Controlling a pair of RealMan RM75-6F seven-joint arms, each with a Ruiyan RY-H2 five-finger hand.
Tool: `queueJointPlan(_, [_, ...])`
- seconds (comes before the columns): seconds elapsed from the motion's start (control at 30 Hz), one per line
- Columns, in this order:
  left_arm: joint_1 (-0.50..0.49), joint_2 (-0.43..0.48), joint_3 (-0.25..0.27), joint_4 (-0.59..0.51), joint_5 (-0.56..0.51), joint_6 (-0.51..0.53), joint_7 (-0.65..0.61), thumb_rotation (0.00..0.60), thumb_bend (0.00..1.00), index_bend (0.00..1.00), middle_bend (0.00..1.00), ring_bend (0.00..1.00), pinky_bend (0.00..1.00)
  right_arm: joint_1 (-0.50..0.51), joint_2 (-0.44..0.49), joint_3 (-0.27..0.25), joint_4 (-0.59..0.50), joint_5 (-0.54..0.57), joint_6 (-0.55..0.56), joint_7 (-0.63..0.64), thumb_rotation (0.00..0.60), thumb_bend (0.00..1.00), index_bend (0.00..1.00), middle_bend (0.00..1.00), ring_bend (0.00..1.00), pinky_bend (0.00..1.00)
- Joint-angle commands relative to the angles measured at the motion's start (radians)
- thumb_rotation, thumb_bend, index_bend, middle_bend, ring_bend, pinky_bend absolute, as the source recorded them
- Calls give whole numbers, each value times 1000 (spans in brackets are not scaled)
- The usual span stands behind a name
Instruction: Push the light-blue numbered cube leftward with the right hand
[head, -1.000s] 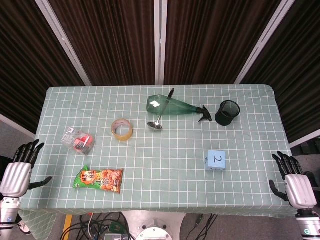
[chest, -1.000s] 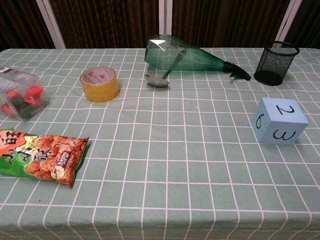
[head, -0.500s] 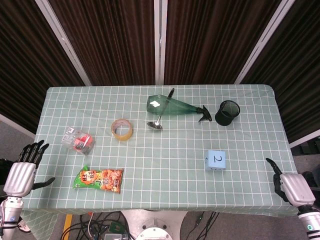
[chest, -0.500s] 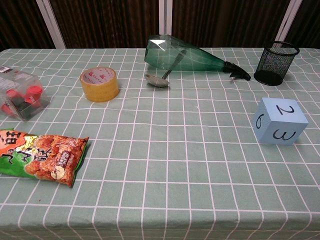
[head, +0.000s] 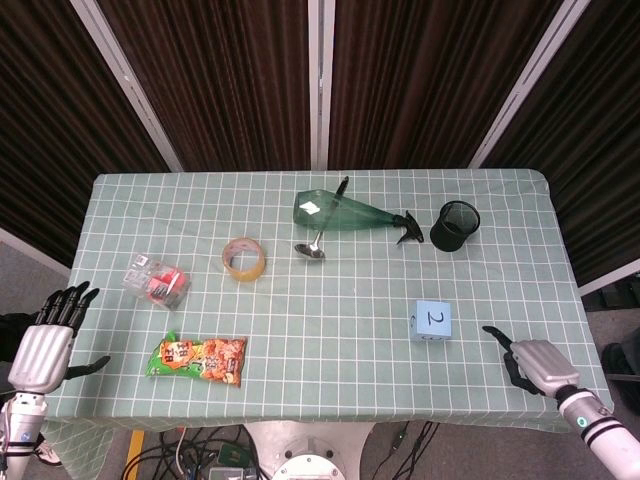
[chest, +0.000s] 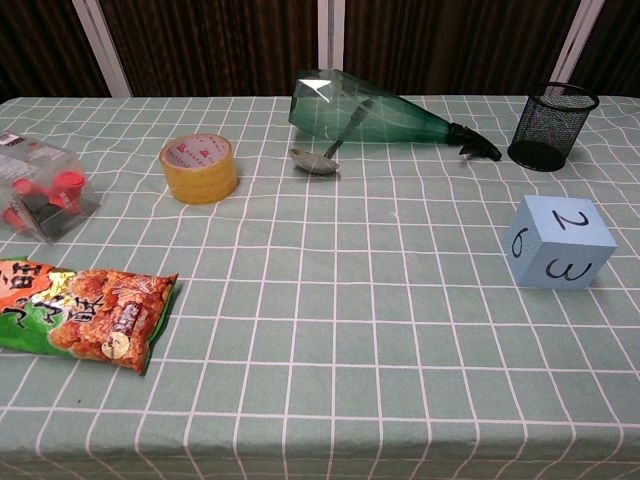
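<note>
The light-blue numbered cube (head: 431, 321) (chest: 558, 243) sits on the right part of the checked tablecloth (head: 340, 300), showing a 2 on top. My right hand (head: 535, 362) hovers over the table's front right corner, to the right of the cube and a little nearer, not touching it; its index finger points out, the other fingers are curled in and hold nothing. My left hand (head: 46, 343) hangs off the table's left edge, fingers spread, empty. Neither hand shows in the chest view.
A snack bag (head: 198, 360) lies front left, with a clear packet of red items (head: 157, 281) behind it. A tape roll (head: 244, 259), spoon (head: 312, 248), lying green spray bottle (head: 350, 213) and black mesh cup (head: 455, 225) line the far half.
My right hand has moved from beyond the right edge inward over the table's front right corner, toward the cube. The left hand shifted slightly. The cube has not moved.
</note>
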Motion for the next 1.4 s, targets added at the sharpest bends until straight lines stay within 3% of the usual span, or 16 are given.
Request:
queueJointPlan(0.03, [0,1,0,2,-2,0,-3,593,0,51,0,0,2,80,21,22,-31,38,-101,54,600,1000,0,947,847,765])
queueJointPlan(0.83, [-3,0,2,18,-15,-15,-19,593,0,51,0,0,2,320,0,98,-52,237,-373,-8,600,1000,0,948,847,765])
queueJointPlan(1.4, [2,-7,5,52,-20,-17,-55,594,0,51,0,0,2,493,-32,97,-44,404,-514,-78,600,1000,0,950,847,765])
